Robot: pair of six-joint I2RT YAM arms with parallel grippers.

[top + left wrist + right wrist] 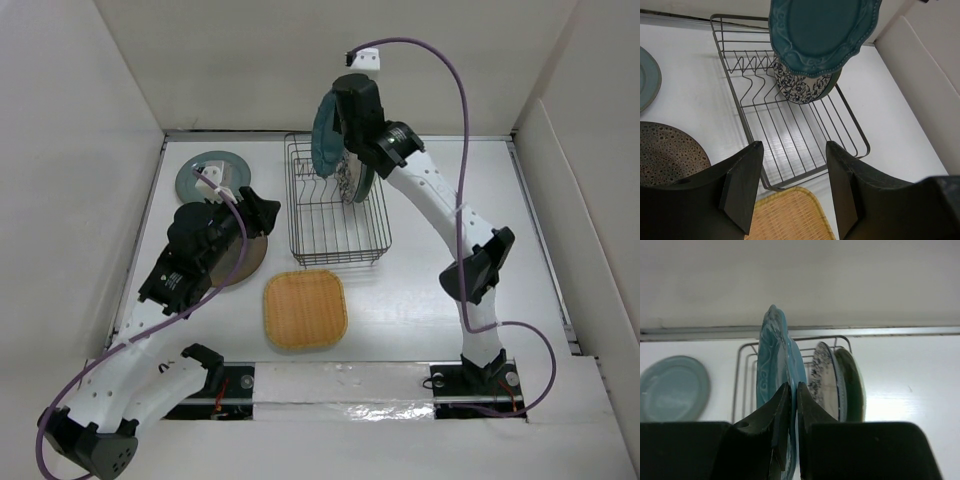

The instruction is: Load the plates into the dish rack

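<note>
The right tool [789,390] is pinching the rim of the dark teal scalloped plate [771,355] and holds it on edge above the black wire dish rack [340,235]. That is probably so it can drop between the tines beside the white plate with a blue floral rim [797,87] and the green plate [852,385], which both stand upright in the far end. The right arm reaches forward, with its elbow bent and its wrist high over the rack. The left tool [794,147] is spread and empty, angled towards the rack above the brown speckled plate [667,152]. This plate lies flat on the white counter [430,220], as do the grey-teal round plate [212,178] and the orange-tan woven square plate [305,308], none of them loaded yet.
</note>
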